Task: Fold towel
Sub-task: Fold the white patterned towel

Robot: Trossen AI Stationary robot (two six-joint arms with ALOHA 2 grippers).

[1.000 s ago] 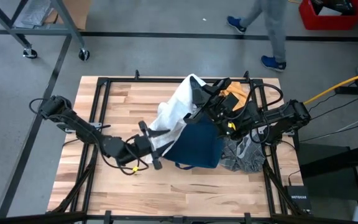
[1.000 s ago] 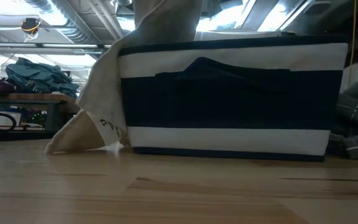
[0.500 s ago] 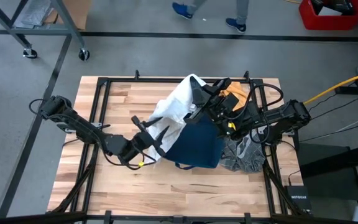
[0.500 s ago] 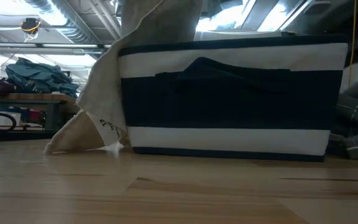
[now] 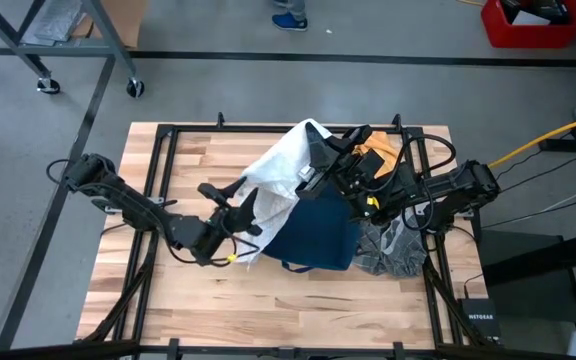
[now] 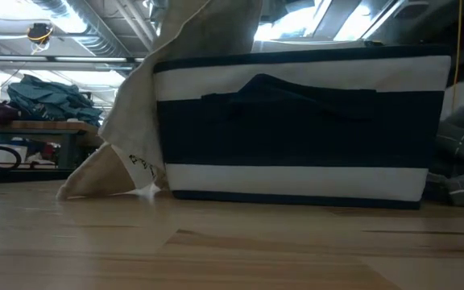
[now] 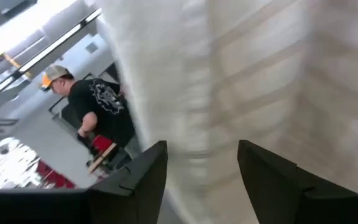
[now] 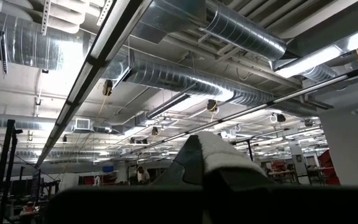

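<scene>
Towel hangs raised over the navy and white basket near the bench middle, its upper part pinched in our right tool, which is clenched on the cloth; the wrist view there shows a white fold standing up between the fingers. One corner trails down to the wood beside the basket, as the low view shows. Our left tool sits at the towel's left side edge, about halfway up, with its jaws spread and nothing gripped; its fingers frame the blurred cloth just ahead.

We judge the main risk to be a poor catch by the left tool: if it closes on a bunched layer instead of a clean edge or corner, the towel will not spread flat and any fold will come out crooked. The drape also lies against the basket rim, so pulling sideways could snag the cloth or tip the basket.

Around us, a grey checked cloth lies heaped right of the basket and an orange piece sits behind it. The basket stands in the way, leaving mostly the left part of the bench free for laying out. A person stands in the room beyond.
</scene>
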